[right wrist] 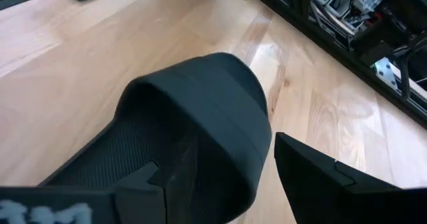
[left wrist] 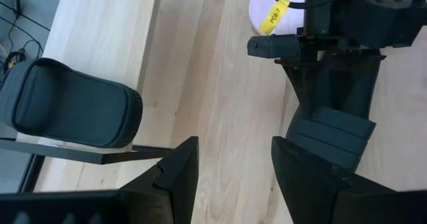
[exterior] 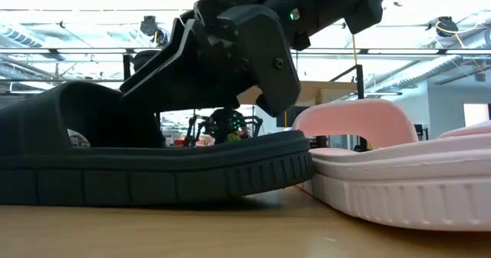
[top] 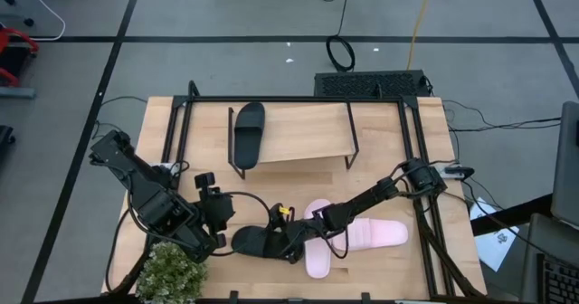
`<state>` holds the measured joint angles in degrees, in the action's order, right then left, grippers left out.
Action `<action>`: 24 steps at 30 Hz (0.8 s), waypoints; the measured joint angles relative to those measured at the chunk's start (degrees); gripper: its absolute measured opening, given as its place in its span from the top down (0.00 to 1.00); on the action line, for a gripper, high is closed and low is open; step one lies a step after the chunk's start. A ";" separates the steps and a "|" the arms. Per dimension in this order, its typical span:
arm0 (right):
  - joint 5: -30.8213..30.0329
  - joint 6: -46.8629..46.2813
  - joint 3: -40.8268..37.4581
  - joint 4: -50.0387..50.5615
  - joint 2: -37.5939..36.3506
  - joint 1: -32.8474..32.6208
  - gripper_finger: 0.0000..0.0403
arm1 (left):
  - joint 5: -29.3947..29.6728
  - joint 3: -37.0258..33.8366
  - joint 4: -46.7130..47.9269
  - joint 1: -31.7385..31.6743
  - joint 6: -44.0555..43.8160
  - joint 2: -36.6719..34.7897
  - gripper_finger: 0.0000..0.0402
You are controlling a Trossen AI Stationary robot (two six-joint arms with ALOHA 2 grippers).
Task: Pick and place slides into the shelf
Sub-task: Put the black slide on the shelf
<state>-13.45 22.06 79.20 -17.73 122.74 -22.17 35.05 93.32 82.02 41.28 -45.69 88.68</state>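
A black slide (top: 258,242) lies on its sole near the table's near edge, also in the low view (exterior: 153,170). My right gripper (top: 291,243) reaches it from the right, open. One finger (right wrist: 150,181) is over the footbed under the strap (right wrist: 213,117), the other (right wrist: 320,177) outside the slide's side. Two pink slides (top: 375,234), (top: 317,250) lie just right of it. A second black slide (top: 249,134) rests on the shelf (top: 298,141). My left gripper (top: 215,215) hovers open, left of the near black slide. My right gripper straddles one side of the black slide's strap (right wrist: 257,164), slanting down from the table's right. One finger is inside under the strap and one outside. I cannot tell whether either finger touches it. The slide rests on the table.
A leafy plant (top: 172,272) stands at the near left corner beside my left arm. The shelf's black legs (top: 353,146) and the large black frame (top: 416,159) border the far and right sides. Bare wood lies between the shelf and the slides.
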 joint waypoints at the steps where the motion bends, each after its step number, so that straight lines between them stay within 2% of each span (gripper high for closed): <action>1: 0.02 -0.21 0.00 -0.07 0.16 0.05 0.53 | 0.00 0.00 -0.12 0.00 0.00 0.00 0.54; 9: -0.55 -1.59 0.15 -4.30 4.82 0.39 0.67 | 0.02 0.00 -1.29 0.00 1.01 0.00 0.54; 14: -1.70 -0.67 0.11 -4.92 4.46 -0.31 0.81 | 0.04 -0.02 -1.61 0.00 1.55 0.00 0.54; 19: -6.39 4.13 -0.10 -3.80 2.55 -2.34 0.97 | 0.04 -0.02 -1.77 0.07 1.57 0.00 0.54; 24: -14.04 5.94 -0.14 -4.19 -1.41 -4.77 0.98 | 0.09 -0.02 -1.74 0.07 1.68 0.00 0.54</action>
<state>-27.50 28.00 79.05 -21.93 121.33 -26.94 35.14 93.30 80.28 41.34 -44.01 88.68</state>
